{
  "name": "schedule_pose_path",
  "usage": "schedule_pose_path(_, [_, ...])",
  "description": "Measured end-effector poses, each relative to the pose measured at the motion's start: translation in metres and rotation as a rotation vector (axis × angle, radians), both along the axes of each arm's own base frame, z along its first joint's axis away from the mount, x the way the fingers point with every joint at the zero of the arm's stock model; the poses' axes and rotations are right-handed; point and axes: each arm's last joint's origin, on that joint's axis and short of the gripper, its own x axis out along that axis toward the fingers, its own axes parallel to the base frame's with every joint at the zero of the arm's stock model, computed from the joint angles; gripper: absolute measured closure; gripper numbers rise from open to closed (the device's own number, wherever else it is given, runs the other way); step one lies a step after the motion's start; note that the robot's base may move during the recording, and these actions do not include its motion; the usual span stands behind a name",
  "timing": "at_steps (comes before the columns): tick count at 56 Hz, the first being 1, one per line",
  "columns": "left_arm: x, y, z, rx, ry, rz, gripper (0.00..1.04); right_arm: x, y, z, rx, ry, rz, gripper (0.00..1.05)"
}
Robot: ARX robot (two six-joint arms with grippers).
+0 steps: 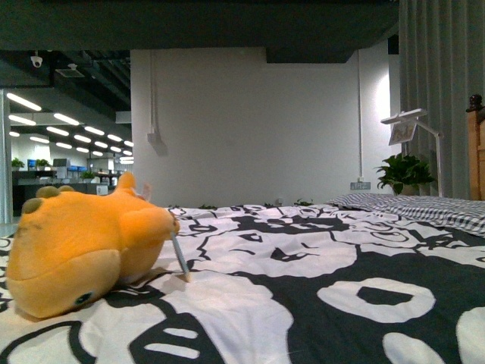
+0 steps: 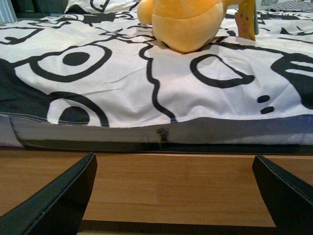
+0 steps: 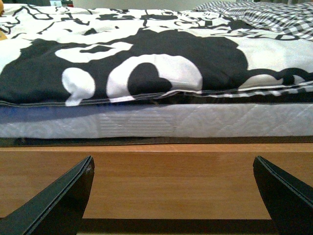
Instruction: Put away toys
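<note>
Because the left gripper (image 2: 174, 157) sits low with its jaws spread wide and nothing between them, I judge the reach has not begun.

- Directly ahead of it is the wooden bed rail (image 2: 171, 188), then the hem of the black-and-white duvet (image 2: 137, 78).
- Farther ahead, close to the gripper's centre line, the plush toy (image 2: 183, 24) lies on the duvet. It is orange-yellow, with a paper tag (image 2: 246, 19) sticking out beside it.
- The right gripper (image 3: 173, 159) is equally wide and empty. It faces the rail, the mattress (image 3: 171, 120) and patterned duvet.
- The toy is not plainly visible from the right gripper. A checked pillow (image 3: 264, 14) lies far beyond it.

Judgement:
- The step in hand is the approach to grasp, and the left arm is the natural choice.
- Lift the gripper clear of the rail and duvet hem before travelling forward, or it may snag the cloth.
- Keep the jaws at full spread, since the body looks bulky and soft.
- Aim for the rounded middle, not the tag.
- Close firmly. Plush compresses, and a light pinch may slip.
- Where the toy is to go is not visible.
</note>
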Motion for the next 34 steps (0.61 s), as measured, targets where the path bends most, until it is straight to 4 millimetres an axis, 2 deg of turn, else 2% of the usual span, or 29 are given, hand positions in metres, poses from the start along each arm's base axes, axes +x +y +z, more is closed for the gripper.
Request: schedule_pose_path(34, [-0.0001,0.0001,-0.0001,0.001,0.000,0.003,0.06,0.0000,0.0001,0.0000,0.000,0.000,0.004,0.07])
